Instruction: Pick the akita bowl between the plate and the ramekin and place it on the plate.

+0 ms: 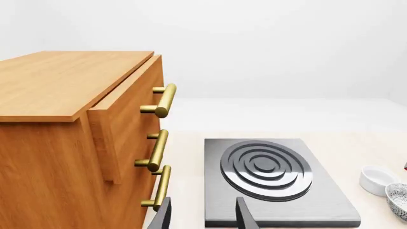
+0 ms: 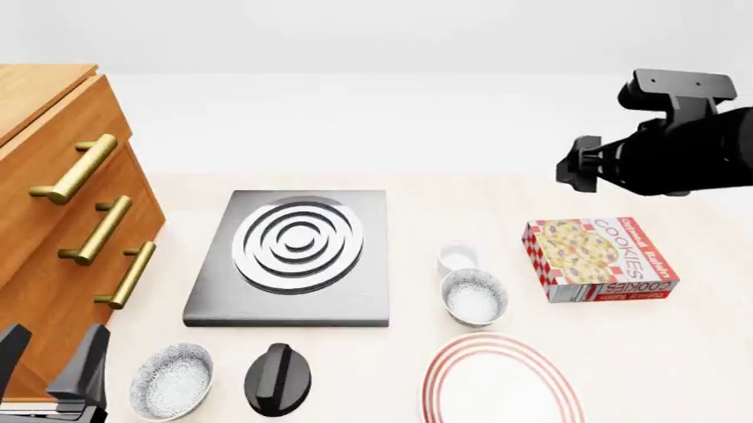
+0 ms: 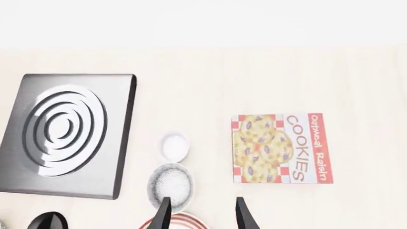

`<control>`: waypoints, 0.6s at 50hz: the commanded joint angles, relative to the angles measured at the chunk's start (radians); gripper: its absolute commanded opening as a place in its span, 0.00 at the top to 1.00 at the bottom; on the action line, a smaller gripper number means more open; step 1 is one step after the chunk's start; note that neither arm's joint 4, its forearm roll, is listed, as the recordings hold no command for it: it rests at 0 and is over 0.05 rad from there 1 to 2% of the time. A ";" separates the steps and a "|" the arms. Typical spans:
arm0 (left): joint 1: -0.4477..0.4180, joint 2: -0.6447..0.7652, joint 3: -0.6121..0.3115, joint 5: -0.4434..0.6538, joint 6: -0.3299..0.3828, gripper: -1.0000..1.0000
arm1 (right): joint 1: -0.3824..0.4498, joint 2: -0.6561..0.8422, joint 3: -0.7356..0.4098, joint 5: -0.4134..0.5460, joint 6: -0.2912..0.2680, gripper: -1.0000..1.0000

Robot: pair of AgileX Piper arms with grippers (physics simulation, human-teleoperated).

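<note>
The akita bowl (image 2: 474,296), speckled grey outside and white inside, stands between the small white ramekin (image 2: 457,257) and the red-ringed plate (image 2: 503,383). In the right wrist view the bowl (image 3: 170,183) lies just ahead of my open right gripper (image 3: 203,201), beside the ramekin (image 3: 173,146), with the plate's rim (image 3: 178,221) partly hidden by a finger. The right arm (image 2: 676,145) hovers high at the far right. My left gripper (image 2: 56,342) is open and empty low by the cabinet. The left wrist view catches the ramekin (image 1: 376,179) and the bowl (image 1: 399,200) at its edge.
A wooden drawer cabinet (image 2: 59,229) with brass handles fills the left. A grey stove plate (image 2: 294,256) lies centre-left. A twin speckled bowl (image 2: 172,381) and a black knob (image 2: 279,379) sit near the front. A cookie box (image 2: 600,260) lies right of the ramekin.
</note>
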 commanded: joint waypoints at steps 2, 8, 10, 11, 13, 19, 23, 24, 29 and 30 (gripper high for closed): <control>0.000 0.000 0.000 0.000 0.000 0.00 | -0.012 0.016 0.060 -0.063 0.008 0.00; 0.000 0.000 0.000 0.000 0.000 0.00 | -0.016 0.034 0.093 -0.102 0.016 0.00; 0.000 0.000 0.000 0.000 0.000 0.00 | -0.010 0.042 0.097 -0.108 0.023 0.00; 0.000 0.000 0.000 0.000 0.000 0.00 | -0.012 0.048 0.098 -0.115 0.025 0.00; 0.000 0.000 0.000 0.000 0.000 0.00 | -0.004 0.058 0.098 -0.124 0.036 0.00; 0.000 0.000 0.000 0.000 0.000 0.00 | 0.011 0.082 0.112 -0.157 0.053 0.00; 0.000 0.000 0.000 0.000 0.000 0.00 | 0.015 0.087 0.133 -0.174 0.054 0.00; 0.000 0.000 0.000 0.000 0.000 0.00 | 0.016 0.089 0.137 -0.177 0.053 0.00; 0.000 0.000 0.000 0.000 0.000 0.00 | 0.018 0.097 0.157 -0.195 0.056 0.00; 0.000 0.000 0.000 0.000 0.000 0.00 | 0.019 0.101 0.164 -0.203 0.059 0.00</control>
